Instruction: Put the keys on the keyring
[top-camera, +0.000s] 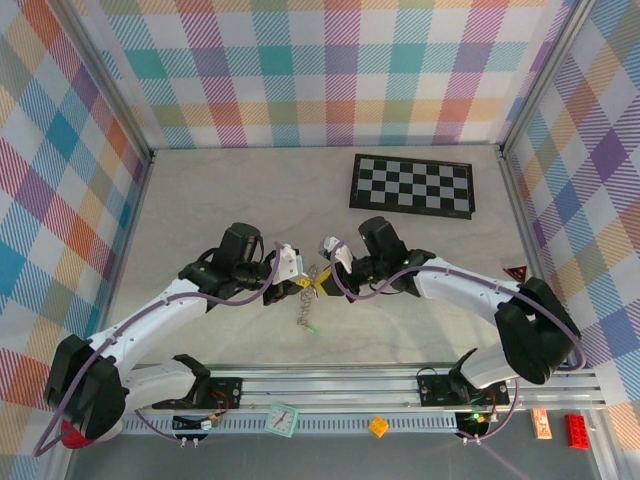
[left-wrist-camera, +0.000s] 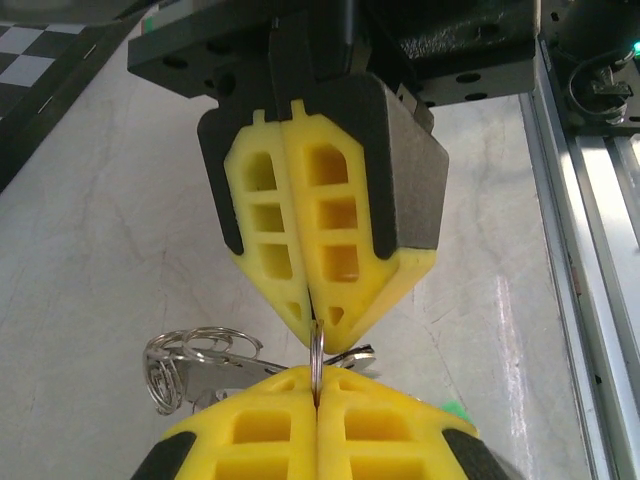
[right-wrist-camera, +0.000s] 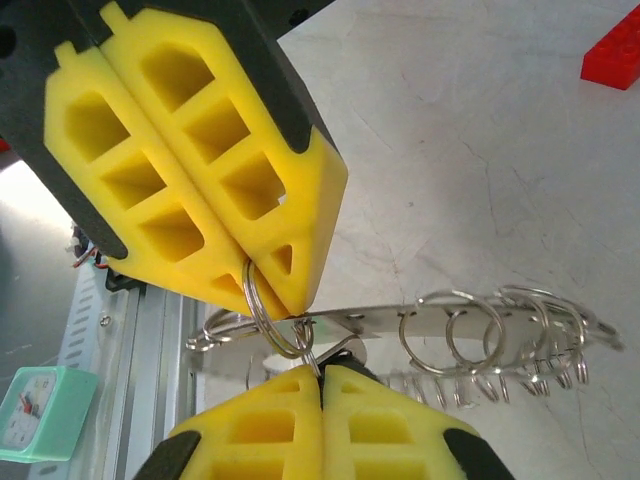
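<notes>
Several small things line the aluminium rail (top-camera: 340, 385) at the near edge: a teal clock (top-camera: 283, 419), an orange piece (top-camera: 378, 426) and a red brick (top-camera: 577, 430). At mid-table, with bare pale marbled tabletop (top-camera: 200, 200) all round, the left gripper (top-camera: 300, 283) and right gripper (top-camera: 323, 283) meet tip to tip. Each is pressed together on a thin loop of the floppy silvery beaded metal keyring (right-wrist-camera: 470, 335) (its other loops trail toward the rail). Beyond, well apart, a black-and-white chequered board (top-camera: 412, 185) lies below plaid walls (top-camera: 330, 60).
</notes>
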